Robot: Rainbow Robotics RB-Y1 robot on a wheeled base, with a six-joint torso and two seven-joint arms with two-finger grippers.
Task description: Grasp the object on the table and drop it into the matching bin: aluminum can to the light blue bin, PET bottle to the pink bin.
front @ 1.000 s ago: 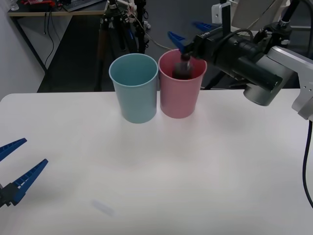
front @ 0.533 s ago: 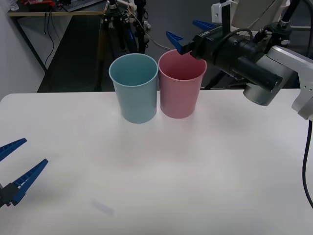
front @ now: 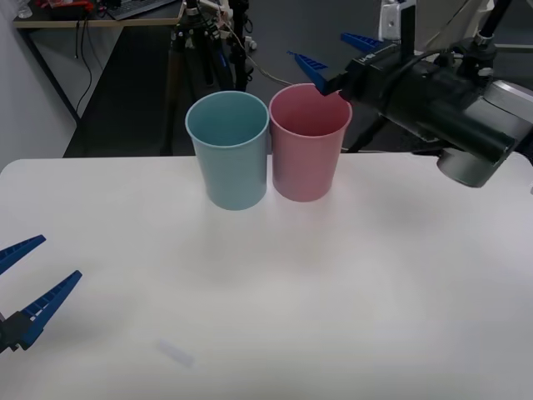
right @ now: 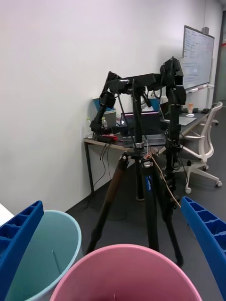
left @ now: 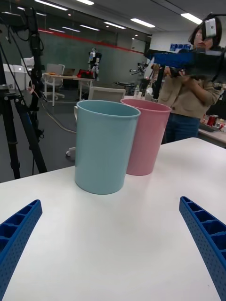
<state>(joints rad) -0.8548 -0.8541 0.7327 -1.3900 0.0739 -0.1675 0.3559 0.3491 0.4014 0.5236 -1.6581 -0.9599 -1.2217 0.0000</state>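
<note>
The pink bin [front: 306, 154] [right: 125, 275] [left: 146, 136] stands at the far side of the white table [front: 291, 283], touching the light blue bin [front: 229, 158] [right: 52, 254] [left: 104, 146] on its left. My right gripper [front: 318, 47] [right: 111, 202] hangs open just above the pink bin's far rim, with nothing between its fingers. The PET bottle is out of view. My left gripper [front: 60, 257] [left: 110, 202] is held open and empty well above the table's near left edge.
A black tripod [front: 196, 42] [right: 141, 188] stands on the floor just behind the bins, with a desk farther back. A faint pale mark [front: 175, 354] lies on the table near the front. The table's edge runs close behind both bins.
One second ago the bottle sat in the pink bin's mouth below the open right fingers; it has dropped out of sight. The right gripper has since risen slightly and shifted right.
</note>
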